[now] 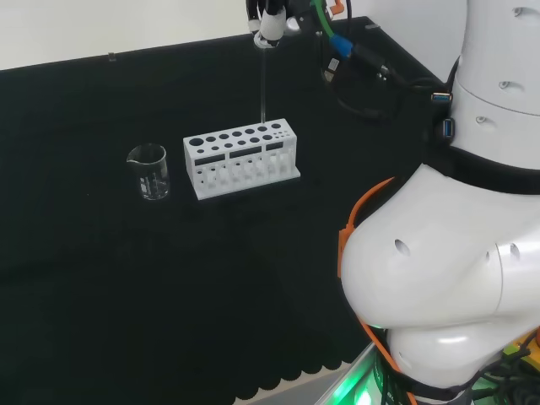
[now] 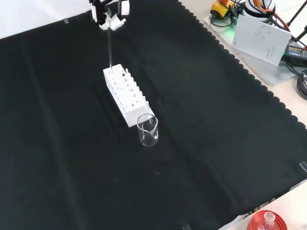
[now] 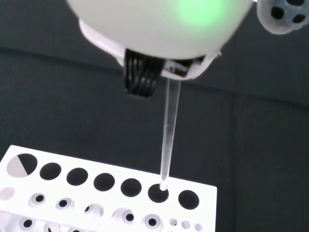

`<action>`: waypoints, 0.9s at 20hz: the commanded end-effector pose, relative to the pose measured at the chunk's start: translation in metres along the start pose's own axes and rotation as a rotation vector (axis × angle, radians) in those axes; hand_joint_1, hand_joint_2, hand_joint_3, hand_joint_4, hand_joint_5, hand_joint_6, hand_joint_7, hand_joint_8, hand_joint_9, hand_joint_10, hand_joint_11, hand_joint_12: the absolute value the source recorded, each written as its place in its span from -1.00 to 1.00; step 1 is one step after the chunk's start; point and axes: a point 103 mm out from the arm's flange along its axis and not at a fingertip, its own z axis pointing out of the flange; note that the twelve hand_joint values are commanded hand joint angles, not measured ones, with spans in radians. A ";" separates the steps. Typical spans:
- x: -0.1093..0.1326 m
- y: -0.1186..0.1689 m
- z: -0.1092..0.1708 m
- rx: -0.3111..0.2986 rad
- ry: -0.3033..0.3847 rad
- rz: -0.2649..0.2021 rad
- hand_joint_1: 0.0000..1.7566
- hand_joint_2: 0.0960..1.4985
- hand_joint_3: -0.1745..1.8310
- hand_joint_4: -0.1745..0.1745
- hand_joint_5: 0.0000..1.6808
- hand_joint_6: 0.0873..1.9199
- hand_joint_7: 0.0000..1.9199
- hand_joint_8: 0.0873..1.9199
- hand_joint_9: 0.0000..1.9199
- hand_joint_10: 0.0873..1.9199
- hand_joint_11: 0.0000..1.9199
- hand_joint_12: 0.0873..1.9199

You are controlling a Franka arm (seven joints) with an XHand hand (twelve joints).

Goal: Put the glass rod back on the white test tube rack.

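Black cloth spreads under us as our hand (image 3: 159, 29), fingers pinched on the thin clear glass rod (image 3: 168, 137), hangs its tip at the white plastic test tube rack's (image 1: 241, 158) one-o'clock hole, so we should lower plumb.

We find no text, label, number or sign that we can read; the white sheet (image 2: 262, 34) beyond the cloth's (image 2: 192, 120) edge carries print too small to tell.
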 end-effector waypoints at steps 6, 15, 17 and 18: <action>0.004 0.007 0.009 0.027 -0.006 -0.008 0.53 -0.49 0.10 -1.00 0.55 -0.43 0.65 -0.69 0.91 -1.00 0.78 -0.71; 0.006 0.012 0.022 0.054 -0.008 -0.015 0.53 -0.49 0.10 -1.00 0.55 -0.43 0.65 -0.69 0.91 -1.00 0.78 -0.71; 0.007 0.014 0.025 0.060 -0.007 -0.017 0.53 -0.49 0.10 -1.00 0.55 -0.43 0.65 -0.69 0.91 -1.00 0.78 -0.71; 0.007 0.015 0.027 0.064 -0.005 -0.018 0.53 -0.49 0.10 -1.00 0.55 -0.43 0.65 -0.69 0.91 -1.00 0.78 -0.71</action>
